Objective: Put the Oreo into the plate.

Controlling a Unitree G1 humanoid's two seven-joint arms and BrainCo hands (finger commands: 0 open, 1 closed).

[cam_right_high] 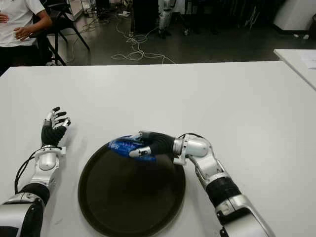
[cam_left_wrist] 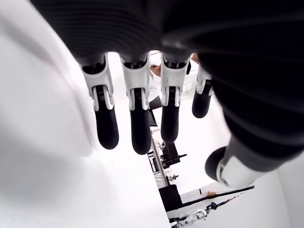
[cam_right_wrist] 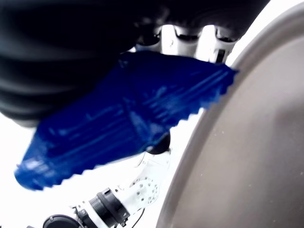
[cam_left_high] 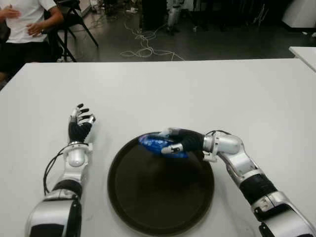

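The robot's right hand (cam_left_high: 174, 141) grips a blue Oreo packet (cam_left_high: 157, 143) over the far rim of a dark round plate (cam_left_high: 161, 202) on a white surface (cam_left_high: 197, 94). The fingers and thumb are closed around the packet, which juts toward the robot's left from the hand. In the right wrist view, the packet (cam_right_wrist: 128, 114) shows its crimped, saw-toothed end beside the plate's curved edge (cam_right_wrist: 213, 123), with the fingers (cam_right_wrist: 211, 40) wrapped over its top. Whether the packet touches the plate or is held just above it cannot be told.

The right forearm reaches in from the robot's right, bent at the wrist so that the hand points across the plate's far edge.

The left hand (cam_left_high: 80, 122) shows to the left of the plate, well apart from it, its fingers loosely extended and holding nothing. The left wrist view confirms this: four dark-tipped fingers (cam_left_wrist: 135, 123) hang spread and relaxed, with the thumb apart from them, and nothing between them.

A person (cam_left_high: 24, 24) in a white shirt sits beyond the surface's far left corner, next to a black chair (cam_left_high: 74, 17). Cables (cam_left_high: 145, 47) lie tangled on the dark floor behind the surface. The corner of a second white table (cam_left_high: 303, 54) shows at far right.
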